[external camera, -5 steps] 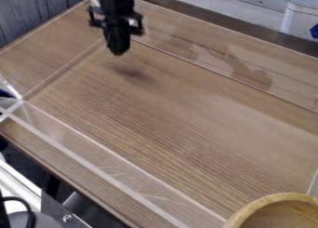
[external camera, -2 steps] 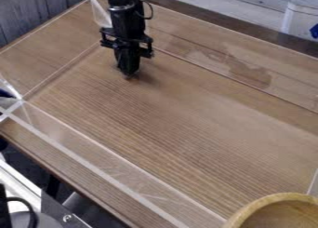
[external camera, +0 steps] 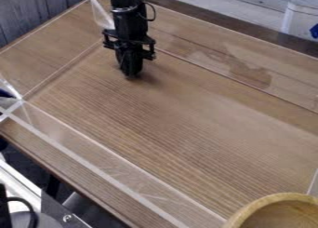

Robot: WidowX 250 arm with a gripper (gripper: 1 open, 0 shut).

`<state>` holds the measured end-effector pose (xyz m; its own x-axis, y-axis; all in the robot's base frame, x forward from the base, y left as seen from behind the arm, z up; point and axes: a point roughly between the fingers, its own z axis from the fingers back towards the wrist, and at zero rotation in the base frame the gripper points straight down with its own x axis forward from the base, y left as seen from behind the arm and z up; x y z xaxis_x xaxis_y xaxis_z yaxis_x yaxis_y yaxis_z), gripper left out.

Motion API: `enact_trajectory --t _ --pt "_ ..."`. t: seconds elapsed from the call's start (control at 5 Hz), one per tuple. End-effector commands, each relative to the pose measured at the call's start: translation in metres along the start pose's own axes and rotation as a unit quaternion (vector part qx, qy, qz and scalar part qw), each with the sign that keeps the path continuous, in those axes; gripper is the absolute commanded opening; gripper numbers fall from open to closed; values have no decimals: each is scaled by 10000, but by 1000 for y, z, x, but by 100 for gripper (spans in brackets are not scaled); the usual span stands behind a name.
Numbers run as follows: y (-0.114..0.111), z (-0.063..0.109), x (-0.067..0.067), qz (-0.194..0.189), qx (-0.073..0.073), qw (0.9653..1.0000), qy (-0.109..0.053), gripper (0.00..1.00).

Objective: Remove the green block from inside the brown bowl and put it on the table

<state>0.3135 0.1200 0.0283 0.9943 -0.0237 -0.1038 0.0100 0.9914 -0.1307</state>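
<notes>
My dark gripper (external camera: 130, 72) points straight down at the far left of the table (external camera: 187, 120), with its fingertips at or just above the wood. The fingers are too dark and small to show whether they are open or shut. No green block shows; it is hidden or out of view. Only the rim of the brown bowl (external camera: 276, 211) appears, at the bottom right corner, far from the gripper. The bowl's inside is cut off by the frame edge.
Low clear plastic walls (external camera: 74, 143) run along the left and near sides of the tabletop. A white object (external camera: 300, 18) stands past the far right edge.
The gripper has come down toward the tabletop and shifted slightly to the right in the picture. The bowl has not moved.
</notes>
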Motion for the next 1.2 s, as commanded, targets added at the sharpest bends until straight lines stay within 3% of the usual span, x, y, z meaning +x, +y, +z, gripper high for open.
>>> enact_trajectory --t 0.0,0.2,0.4,0.6,0.8,1.0 --pt "-3 20 8 -61 98 9996 -253 100" --pt "-5 22 9 -74 56 9996 -280 0" --pt "-8 30 9 -87 -2 9993 -363 0" --pt "-9 32 9 -85 -5 9993 -350 100" --pt "-9 35 10 -86 -10 9994 -337 100" --pt "-10 35 11 -90 -45 9994 -345 0"
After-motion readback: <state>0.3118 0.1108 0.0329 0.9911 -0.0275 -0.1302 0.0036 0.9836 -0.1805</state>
